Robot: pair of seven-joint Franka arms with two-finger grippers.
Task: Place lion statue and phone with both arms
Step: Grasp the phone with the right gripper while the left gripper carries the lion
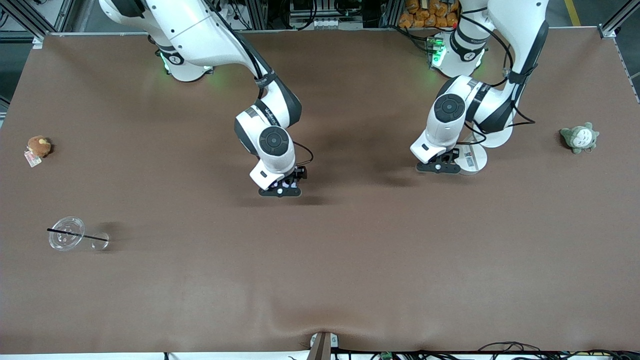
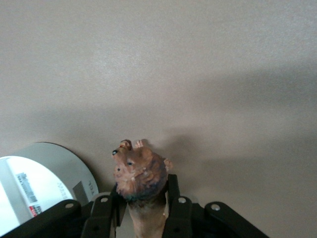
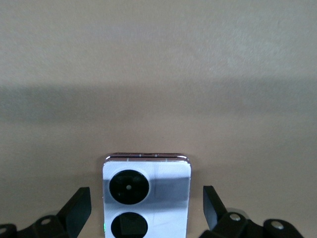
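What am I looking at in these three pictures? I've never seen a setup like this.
Two white robot arms stand at a brown table. The wide picture comes from a high camera facing them. The other two come from a camera on each arm's wrist. Each arm ends in a two-finger clamp, the end effector. The left end effector is shut on a tiny reddish-brown lion statue, close by a flat white round disc. The right end effector is open, with its fingers apart on either side of a small square lavender folded phone. Also on the table are a round brown plush toy, a grey-green plush toy and a clear plastic cup on its side with a black straw.
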